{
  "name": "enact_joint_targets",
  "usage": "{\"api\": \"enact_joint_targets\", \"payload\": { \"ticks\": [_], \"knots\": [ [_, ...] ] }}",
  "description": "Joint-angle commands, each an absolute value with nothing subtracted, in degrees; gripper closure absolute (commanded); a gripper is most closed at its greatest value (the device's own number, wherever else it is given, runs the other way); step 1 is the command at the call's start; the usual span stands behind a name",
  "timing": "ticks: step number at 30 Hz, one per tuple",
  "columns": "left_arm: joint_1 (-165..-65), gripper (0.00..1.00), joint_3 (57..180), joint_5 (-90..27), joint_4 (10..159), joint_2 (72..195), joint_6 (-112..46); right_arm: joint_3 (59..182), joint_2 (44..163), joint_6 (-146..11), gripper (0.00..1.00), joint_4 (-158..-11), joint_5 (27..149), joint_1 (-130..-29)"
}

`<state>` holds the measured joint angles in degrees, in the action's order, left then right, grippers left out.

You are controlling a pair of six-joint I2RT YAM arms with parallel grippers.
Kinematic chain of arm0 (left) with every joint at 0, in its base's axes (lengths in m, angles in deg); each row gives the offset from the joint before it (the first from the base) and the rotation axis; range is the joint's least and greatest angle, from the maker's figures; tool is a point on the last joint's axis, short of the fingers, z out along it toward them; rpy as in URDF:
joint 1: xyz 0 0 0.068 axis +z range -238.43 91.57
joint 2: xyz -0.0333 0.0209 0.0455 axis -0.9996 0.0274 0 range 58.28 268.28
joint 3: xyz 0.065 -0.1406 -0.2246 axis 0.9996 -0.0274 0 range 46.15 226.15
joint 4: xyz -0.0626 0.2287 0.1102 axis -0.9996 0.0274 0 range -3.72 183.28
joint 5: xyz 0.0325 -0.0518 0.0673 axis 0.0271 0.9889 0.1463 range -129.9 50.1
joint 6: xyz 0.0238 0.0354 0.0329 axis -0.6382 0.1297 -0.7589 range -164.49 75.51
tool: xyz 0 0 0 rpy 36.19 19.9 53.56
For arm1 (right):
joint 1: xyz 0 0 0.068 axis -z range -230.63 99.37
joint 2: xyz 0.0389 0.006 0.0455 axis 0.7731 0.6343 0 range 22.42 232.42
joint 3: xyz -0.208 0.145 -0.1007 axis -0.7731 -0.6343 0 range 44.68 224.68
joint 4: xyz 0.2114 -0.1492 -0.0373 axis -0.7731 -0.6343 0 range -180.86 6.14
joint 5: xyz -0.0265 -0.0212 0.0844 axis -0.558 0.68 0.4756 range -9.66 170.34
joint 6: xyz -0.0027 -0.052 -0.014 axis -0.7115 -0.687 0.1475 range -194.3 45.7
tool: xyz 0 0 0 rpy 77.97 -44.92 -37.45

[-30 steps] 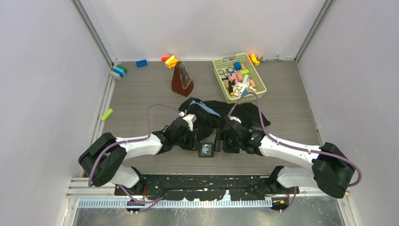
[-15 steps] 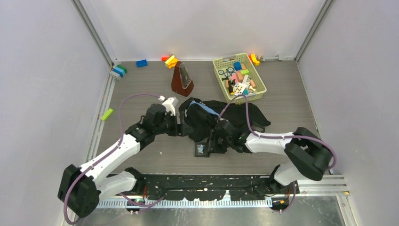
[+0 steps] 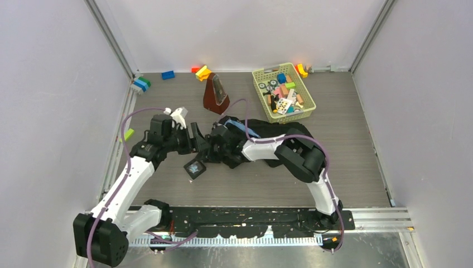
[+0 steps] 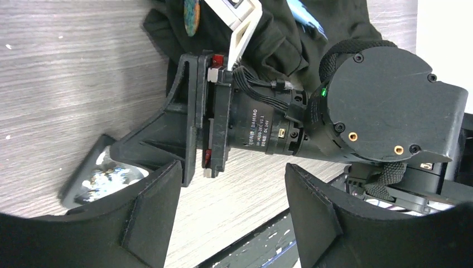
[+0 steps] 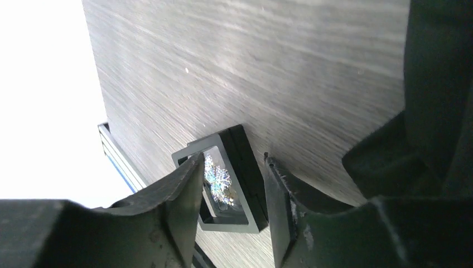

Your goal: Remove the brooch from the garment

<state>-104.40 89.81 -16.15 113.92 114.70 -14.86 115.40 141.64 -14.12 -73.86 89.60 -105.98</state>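
Observation:
The black garment (image 3: 290, 137) lies crumpled mid-table; it also shows in the left wrist view (image 4: 279, 33), with a small oval coloured piece (image 4: 191, 15) on it. A sparkly brooch (image 5: 217, 178) sits in a small black display case (image 3: 195, 167) on the bare table, left of the garment. My right gripper (image 3: 215, 149) reaches left across the garment. In the right wrist view its jaws (image 5: 233, 162) stand apart, and the case (image 5: 251, 178) shows through the gap. I cannot tell if they touch it. My left gripper (image 3: 194, 137) is open and empty (image 4: 234, 212), just left of the right gripper.
A brown metronome (image 3: 216, 94) stands behind the garment. A yellow basket (image 3: 266, 113) of small toys is at the back right. Loose bricks lie along the back wall (image 3: 168, 75), and a green one (image 3: 126, 135) lies by the left wall.
The case moved left, from front centre to left of the garment, and turned. My right gripper swept left with it. My left arm drew back to the left.

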Motion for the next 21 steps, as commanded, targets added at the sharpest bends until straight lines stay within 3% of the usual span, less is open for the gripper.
{"api": "enact_joint_targets", "payload": {
  "ticks": [1,4,9,13,21],
  "knots": [
    [-102.69,0.3,92.77,-13.87,115.26,115.53,-16.65,121.06,140.02,-17.29,0.47,-76.05,84.88,-105.92],
    [-102.58,0.3,90.79,-14.65,112.02,115.8,-14.93,118.35,134.7,-21.62,0.41,-80.12,82.66,-105.26],
    [-102.66,0.44,86.19,-13.57,100.27,117.52,-9.55,108.85,121.28,-25.36,0.4,-85.31,81.94,-103.43],
    [-102.96,0.46,85.97,-14.88,93.72,122.3,-9.11,104.49,112.07,-29.77,0.35,-92.92,76.44,-102.22],
    [-105.82,0.48,90.86,-19.36,84.26,134.59,-11.35,109.14,111.32,-38.03,0.34,-100.96,73.48,-96.01]
  ]
}}
